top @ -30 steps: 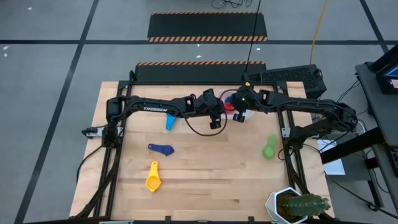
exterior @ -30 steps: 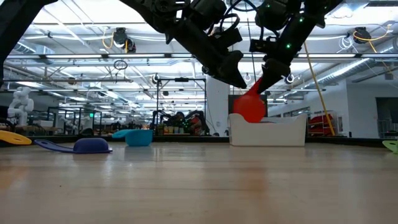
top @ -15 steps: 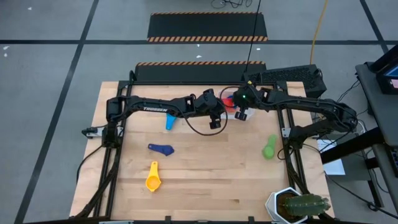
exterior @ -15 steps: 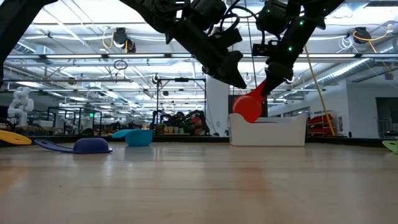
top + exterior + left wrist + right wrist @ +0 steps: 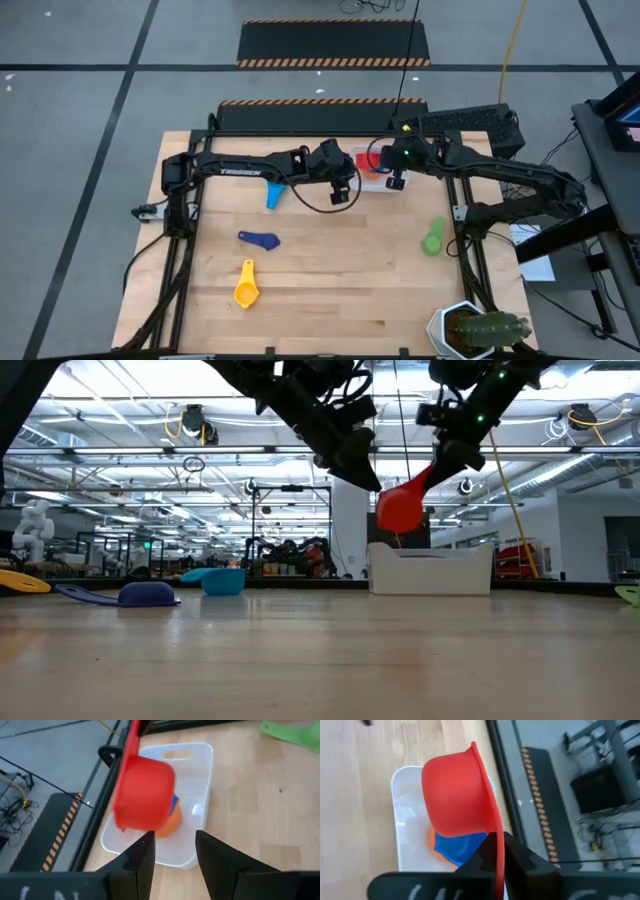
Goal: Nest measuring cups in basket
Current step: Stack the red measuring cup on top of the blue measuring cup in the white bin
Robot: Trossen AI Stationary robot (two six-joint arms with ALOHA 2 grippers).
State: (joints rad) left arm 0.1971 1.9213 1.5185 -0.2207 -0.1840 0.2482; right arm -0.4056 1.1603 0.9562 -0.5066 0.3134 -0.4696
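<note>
I've got the red cup (image 5: 457,795) pinched by its handle, my right gripper (image 5: 496,851) clamped tight on that flat strip, and the bowl hangs clear of the table, above the basket (image 5: 430,572) and a touch toward its left end. The basket sits at the far edge of the table, and inside it I can see an orange cup (image 5: 167,824) with a blue cup (image 5: 457,847) nested in it. That stack is my target.

My left gripper (image 5: 172,852) hovers just beside the basket, fingers part open, nothing between them, watching the red bowl from the side.

Now the lowering. The bowl is tilted, mouth not level, so I reckon I need to rotate the wrist until the rim sits flat before going down, otherwise an edge will catch the blue rim and tip the stack. I'd centre the red bowl over the blue one, not over the basket's middle, and line the handle along the basket's length so it clears the wall. Descend slowly, let go only once the bowl is seated.

Still out on the table: light blue cup (image 5: 273,195), navy cup (image 5: 260,240), yellow cup (image 5: 246,285), green cup (image 5: 433,238)
</note>
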